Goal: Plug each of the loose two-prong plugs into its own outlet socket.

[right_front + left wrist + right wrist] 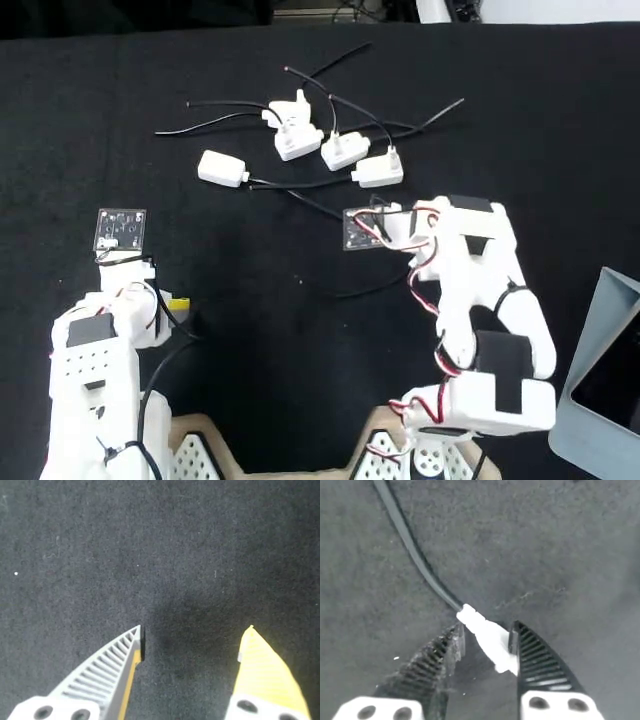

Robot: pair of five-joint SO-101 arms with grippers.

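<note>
Several white outlet sockets (345,150) with black cables lie at the far middle of the black cloth, one of them (222,168) off to the left. One small camera board (120,230) is mounted on the left arm. A second board (360,228) is mounted at the tip of the right arm. My right gripper (487,632) is closing on a small white plug (490,640), low over the cloth, and the plug's black cable (415,550) trails away from it. My left gripper (195,635) is open over bare cloth with nothing between its fingers.
A grey bin (600,390) stands at the right edge of the table. Black cables (370,290) run across the cloth between the arms and around the socket pile. Open cloth lies between the two camera boards.
</note>
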